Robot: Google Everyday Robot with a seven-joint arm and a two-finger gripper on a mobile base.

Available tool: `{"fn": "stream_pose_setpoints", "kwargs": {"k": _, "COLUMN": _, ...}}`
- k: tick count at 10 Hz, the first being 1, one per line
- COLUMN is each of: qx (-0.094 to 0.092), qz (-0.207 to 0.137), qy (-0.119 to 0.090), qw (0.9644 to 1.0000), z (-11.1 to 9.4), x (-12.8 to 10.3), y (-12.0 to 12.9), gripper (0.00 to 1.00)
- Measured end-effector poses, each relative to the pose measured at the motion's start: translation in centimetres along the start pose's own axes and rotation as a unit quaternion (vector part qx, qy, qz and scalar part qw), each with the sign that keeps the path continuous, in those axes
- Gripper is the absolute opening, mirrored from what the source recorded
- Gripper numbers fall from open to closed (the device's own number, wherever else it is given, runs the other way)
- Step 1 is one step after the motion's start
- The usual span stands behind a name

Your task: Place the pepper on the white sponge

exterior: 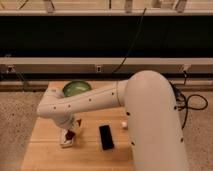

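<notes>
The gripper (70,131) hangs low over the wooden table (45,155), left of the black phone (105,137). Beneath it the dark red pepper (70,134) lies on the white sponge (67,140). A green bowl (76,88) sits behind. No legible writing anywhere.

1. The gripper (69,131) hangs just left of the black phone (105,137), largely hidden under the white arm (90,100); how its tips stand is too small to tell.
2. The pepper (70,134), left of the phone, shows only as a small dark red patch, its outline unclear.
3. The white sponge (66,141), left of the phone, is partly covered by the gripper.
4. The green bowl (76,88), behind the phone, has its front rim hidden by the arm.
5. The wooden table (45,155) is cut off by the lower edge below the phone.
</notes>
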Motion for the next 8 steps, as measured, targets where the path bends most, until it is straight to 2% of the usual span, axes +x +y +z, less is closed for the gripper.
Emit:
{"fn": "stream_pose_setpoints", "kwargs": {"k": 2, "qx": 0.001, "qz": 0.0, "qy": 0.0, "qw": 1.0, "z": 0.11, "x": 0.03, "y": 0.06, "gripper": 0.3}}
{"fn": "stream_pose_setpoints", "kwargs": {"k": 8, "qx": 0.003, "qz": -0.003, "qy": 0.001, "qw": 1.0, "z": 0.45, "x": 0.16, "y": 0.24, "gripper": 0.78}}
